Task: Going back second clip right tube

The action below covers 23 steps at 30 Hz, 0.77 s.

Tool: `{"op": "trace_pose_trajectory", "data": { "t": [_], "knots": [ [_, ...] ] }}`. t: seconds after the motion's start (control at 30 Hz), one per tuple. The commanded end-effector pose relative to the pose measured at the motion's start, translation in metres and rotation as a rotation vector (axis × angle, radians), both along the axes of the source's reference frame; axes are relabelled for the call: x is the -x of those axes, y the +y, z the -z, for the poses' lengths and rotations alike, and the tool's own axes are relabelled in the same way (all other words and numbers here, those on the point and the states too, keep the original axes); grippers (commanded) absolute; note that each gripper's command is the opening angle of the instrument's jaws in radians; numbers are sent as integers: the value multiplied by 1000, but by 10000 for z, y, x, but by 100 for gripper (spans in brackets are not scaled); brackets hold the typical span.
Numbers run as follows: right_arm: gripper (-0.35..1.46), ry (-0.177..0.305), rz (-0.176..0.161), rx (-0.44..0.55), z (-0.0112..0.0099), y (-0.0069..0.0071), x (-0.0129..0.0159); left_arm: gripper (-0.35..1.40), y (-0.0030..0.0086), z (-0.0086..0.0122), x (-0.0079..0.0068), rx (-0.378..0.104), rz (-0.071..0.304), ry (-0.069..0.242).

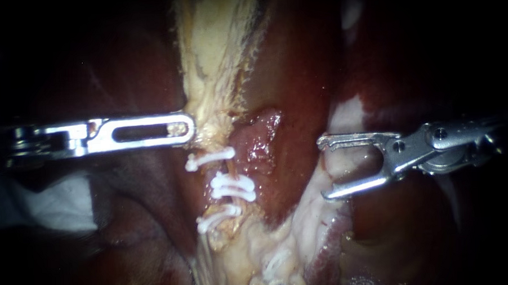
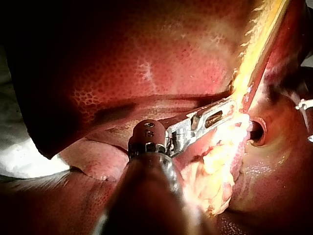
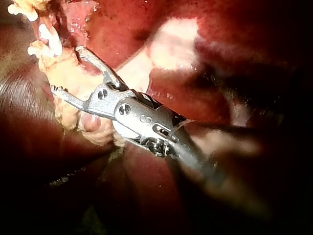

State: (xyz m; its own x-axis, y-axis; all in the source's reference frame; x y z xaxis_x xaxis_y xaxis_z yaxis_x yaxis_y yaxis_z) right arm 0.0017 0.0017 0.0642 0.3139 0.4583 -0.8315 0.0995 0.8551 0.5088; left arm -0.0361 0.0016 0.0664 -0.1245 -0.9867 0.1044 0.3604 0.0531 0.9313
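The liver (image 1: 296,73) fills most of what I see, dark red and wet, spreading to both sides of the field. Down its middle runs a pale tissue strip (image 1: 217,53), yellowish and frayed at the edges. It is broad near the top of the endoscope view and narrows toward the centre. At the left edge, under my left shaft, a fold of white cloth (image 1: 59,205) lies against the liver.

My left instrument (image 1: 180,128) comes in level from the left. Its slotted jaws lie closed together, with the tip pinched on the left edge of the pale tissue strip. In the left wrist view the strip stretches taut away from that tip. My right instrument (image 1: 323,168) comes in from the right, a little lower. Its jaws stand wide apart, one above the other, with nothing between them. They hang over a whitish patch of tissue without gripping it.

Between the two instruments, just below the tip of my left one, the strip runs on as a tube (image 1: 224,171). Three white pieces sit across it, one under another: the upper clip (image 1: 209,159), the middle clip (image 1: 233,186) and the lower clip (image 1: 218,217). All three are clamped across the tube. A band of red liver separates them from my open right jaws. In the right wrist view the white clips lie ahead of those jaws, near the farther jaw's tip but apart from it.
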Motion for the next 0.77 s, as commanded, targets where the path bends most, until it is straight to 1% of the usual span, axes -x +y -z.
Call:
{"op": "trace_pose_trajectory", "data": {
  "t": [0.03,0.1,0.23,0.37,0.77],
  "knots": [
    [60,0,0,0,0,0,0,-35,-1,-5,5,0,-5,5],
    [60,0,0,0,0,0,0,-35,-1,-10,9,1,-7,7],
    [60,0,0,0,0,0,0,-35,2,-15,15,2,-6,7],
    [60,0,0,0,0,0,0,-35,2,-19,21,2,-9,8],
    [60,0,0,0,1,-1,0,-35,2,-20,23,2,-11,7]
  ]
}}
